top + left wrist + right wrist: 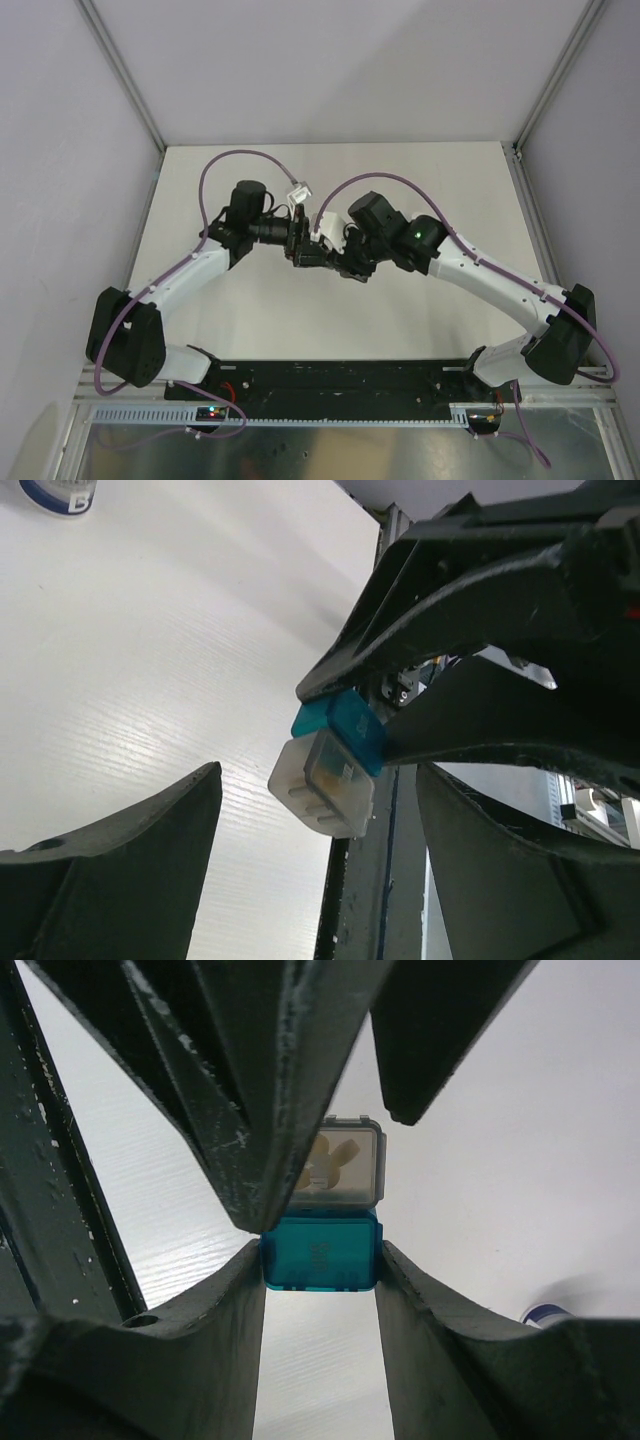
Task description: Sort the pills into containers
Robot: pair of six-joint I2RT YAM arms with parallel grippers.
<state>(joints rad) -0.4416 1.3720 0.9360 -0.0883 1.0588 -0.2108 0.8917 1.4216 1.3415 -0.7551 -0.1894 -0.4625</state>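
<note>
Right tool (320, 1260) clamps teal half of containers (322, 1252), held above counter (480, 1210). Left tool (318, 778) gapes wide around grey half. Tan pills (335, 1160) sit in grey; teal's contents unseen, so progress unclear.

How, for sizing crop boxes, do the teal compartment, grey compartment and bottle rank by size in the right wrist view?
1. teal compartment
2. grey compartment, near-equal, partly hidden
3. bottle, just a sliver, farther off

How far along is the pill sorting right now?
Done: pale pills lie in the grey compartment. In hand: right gripper, jaws shut on the teal compartment; left gripper open beside it. Left: the teal one's contents are hidden, so unclear.
</note>
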